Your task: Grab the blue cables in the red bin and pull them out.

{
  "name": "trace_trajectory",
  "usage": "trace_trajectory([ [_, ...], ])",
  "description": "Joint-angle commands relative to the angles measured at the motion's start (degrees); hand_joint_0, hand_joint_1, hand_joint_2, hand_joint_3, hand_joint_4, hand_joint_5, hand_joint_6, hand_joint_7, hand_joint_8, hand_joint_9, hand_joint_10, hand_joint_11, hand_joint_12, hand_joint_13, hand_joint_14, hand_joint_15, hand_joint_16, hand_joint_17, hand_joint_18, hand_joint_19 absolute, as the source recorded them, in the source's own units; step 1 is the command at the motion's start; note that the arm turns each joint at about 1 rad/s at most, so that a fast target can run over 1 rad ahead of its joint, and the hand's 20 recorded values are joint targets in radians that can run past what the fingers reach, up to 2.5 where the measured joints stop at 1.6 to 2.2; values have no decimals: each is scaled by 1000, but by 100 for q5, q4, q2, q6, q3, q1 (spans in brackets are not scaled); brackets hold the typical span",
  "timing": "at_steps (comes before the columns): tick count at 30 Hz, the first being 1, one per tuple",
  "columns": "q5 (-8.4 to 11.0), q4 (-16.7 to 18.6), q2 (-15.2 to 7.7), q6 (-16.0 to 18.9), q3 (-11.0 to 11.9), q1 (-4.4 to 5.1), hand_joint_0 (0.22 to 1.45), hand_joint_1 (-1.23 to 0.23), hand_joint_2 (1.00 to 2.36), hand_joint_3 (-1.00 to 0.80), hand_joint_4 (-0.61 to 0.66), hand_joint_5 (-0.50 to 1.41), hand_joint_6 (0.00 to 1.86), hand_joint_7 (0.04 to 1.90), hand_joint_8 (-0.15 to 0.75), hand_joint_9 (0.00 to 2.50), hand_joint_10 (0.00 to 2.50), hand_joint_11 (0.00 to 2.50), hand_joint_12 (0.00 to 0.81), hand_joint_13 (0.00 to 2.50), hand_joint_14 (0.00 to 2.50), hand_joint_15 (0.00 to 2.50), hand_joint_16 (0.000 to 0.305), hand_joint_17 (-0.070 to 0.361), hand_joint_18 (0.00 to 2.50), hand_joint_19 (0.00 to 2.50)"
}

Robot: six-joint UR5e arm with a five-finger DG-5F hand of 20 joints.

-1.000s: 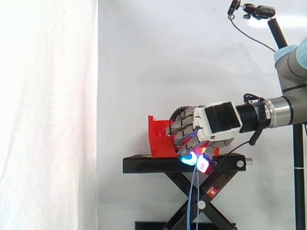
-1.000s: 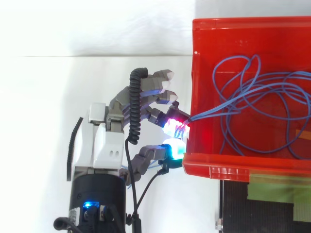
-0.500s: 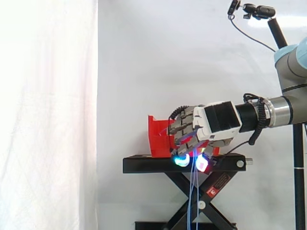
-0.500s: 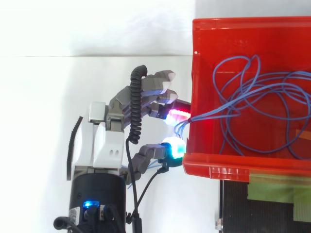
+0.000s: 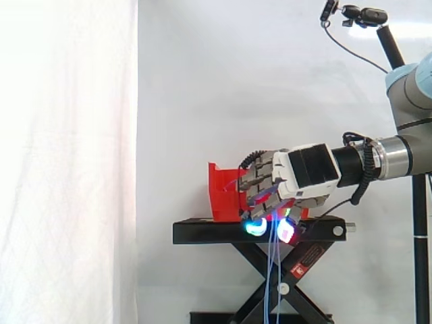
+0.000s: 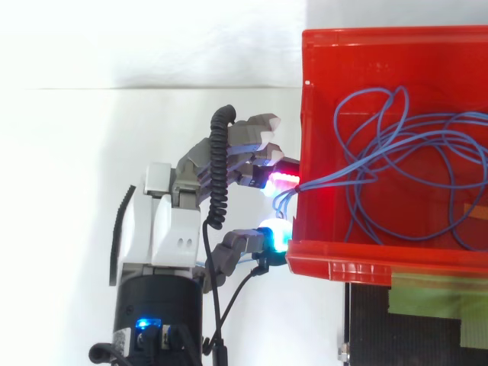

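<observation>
Blue cables (image 6: 339,176): thin tangled loops w/in red bin (image 6: 366,259).

Side view looks level from afar; top view looks down from close; both share the red plastic bin (image 6: 343,263) and hand (image 6: 171,229).

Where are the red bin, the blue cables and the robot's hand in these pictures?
red bin (image 6: 381,264): top view, on its rim nearest the picture's lower edge.
blue cables (image 6: 339,177): top view, on the strands running to the bin's wall by the hand.
hand (image 6: 168,229): top view, on its white back.
</observation>
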Motion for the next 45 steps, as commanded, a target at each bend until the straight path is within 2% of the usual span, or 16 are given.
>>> trace_trajectory([
  [1,-1,-9,-4,-9,4,-7,743,-1009,1000,-1000,17,893,10,801,233,883,26,673,334,737,18,436,51,114,702,678],
  [13,-36,-45,-4,-26,4,-7,743,-1010,1000,-1000,3,951,9,950,231,909,24,696,333,750,18,432,51,114,717,675],
  [17,-36,-62,5,-26,4,-15,745,-1009,1000,-1000,-9,939,185,908,235,927,27,696,332,766,18,432,50,113,729,668],
  [19,-36,-62,5,-26,4,-7,748,-1004,1000,-1000,-8,945,207,895,234,931,24,699,330,769,19,435,50,113,732,666],
  [23,-36,-53,-4,-26,4,-7,761,-1003,1000,-1000,-22,997,98,937,220,944,26,689,326,779,18,444,49,110,737,668],
  [28,-36,-62,5,-26,4,-15,765,-1000,1000,-1000,-36,1013,79,967,221,958,26,697,322,786,18,443,49,110,744,669],
  [35,-36,-62,5,-26,4,-7,804,-949,1000,-1000,-64,986,395,881,212,1011,26,725,313,817,18,440,47,105,771,670],
  [45,-36,-89,5,-26,4,2,849,-869,1000,-1000,-103,941,589,854,199,1033,28,721,311,848,20,442,45,101,800,669],
])
